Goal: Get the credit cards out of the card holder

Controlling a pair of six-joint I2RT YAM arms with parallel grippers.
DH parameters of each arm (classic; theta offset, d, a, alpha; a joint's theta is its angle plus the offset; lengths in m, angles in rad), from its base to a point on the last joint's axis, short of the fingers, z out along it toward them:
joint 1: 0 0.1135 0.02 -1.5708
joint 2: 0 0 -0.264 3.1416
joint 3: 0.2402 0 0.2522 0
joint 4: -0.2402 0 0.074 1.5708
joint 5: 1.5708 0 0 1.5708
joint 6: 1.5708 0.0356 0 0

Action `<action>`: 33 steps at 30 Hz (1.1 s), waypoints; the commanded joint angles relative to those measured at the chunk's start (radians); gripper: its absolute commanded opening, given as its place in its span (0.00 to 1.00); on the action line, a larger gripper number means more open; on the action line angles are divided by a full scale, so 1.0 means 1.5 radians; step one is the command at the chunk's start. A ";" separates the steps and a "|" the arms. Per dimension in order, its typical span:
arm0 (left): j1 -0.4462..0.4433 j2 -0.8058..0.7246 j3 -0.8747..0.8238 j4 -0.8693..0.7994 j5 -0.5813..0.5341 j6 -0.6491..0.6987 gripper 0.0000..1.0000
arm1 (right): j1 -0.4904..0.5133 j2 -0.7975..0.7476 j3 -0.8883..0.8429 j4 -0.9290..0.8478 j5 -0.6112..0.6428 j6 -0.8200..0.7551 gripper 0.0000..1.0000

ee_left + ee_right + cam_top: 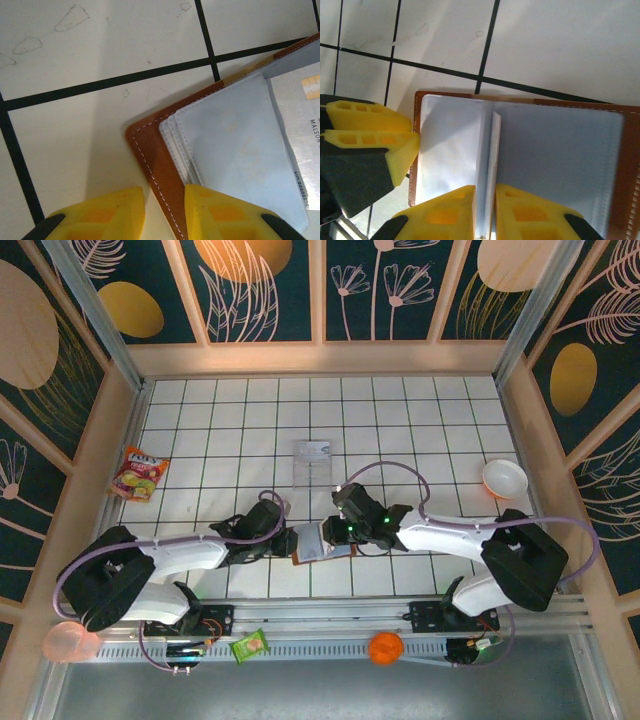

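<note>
Twin tabletop arms
White links on left arm [185,555] and right arm [450,537]; black joints, lilac cables [390,466], yellow fingers [445,212].

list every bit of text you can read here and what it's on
"MALSON", cut off by the frame edge: pale grey card in the brown leather wallet.
Small print along that card's edge: too blurred.
Print on the red-orange snack packet: too small.

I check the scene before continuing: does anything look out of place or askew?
A green packet and an orange object lie on the metal rail by the arm bases, off the tiled table. The snack packet sits crooked at the left edge.
</note>
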 commanded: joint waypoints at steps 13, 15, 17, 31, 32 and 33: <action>0.019 0.063 0.045 0.025 0.028 0.034 0.32 | -0.091 -0.101 0.052 -0.047 -0.042 -0.219 0.00; 0.029 0.064 0.052 0.025 0.037 0.040 0.33 | -0.091 -0.105 0.106 -0.071 -0.027 -0.299 0.00; 0.039 0.059 0.060 0.023 0.042 0.042 0.35 | -0.091 -0.084 0.168 -0.094 0.008 -0.390 0.00; 0.064 -0.085 0.020 -0.038 0.043 -0.009 0.93 | -0.120 0.221 0.537 -0.274 0.076 -0.865 0.00; 0.065 -0.093 0.016 -0.041 0.044 -0.013 0.98 | -0.126 0.233 0.557 -0.281 0.074 -0.882 0.00; 0.064 -0.100 0.012 -0.044 0.047 -0.016 0.99 | -0.133 0.242 0.571 -0.281 0.073 -0.895 0.00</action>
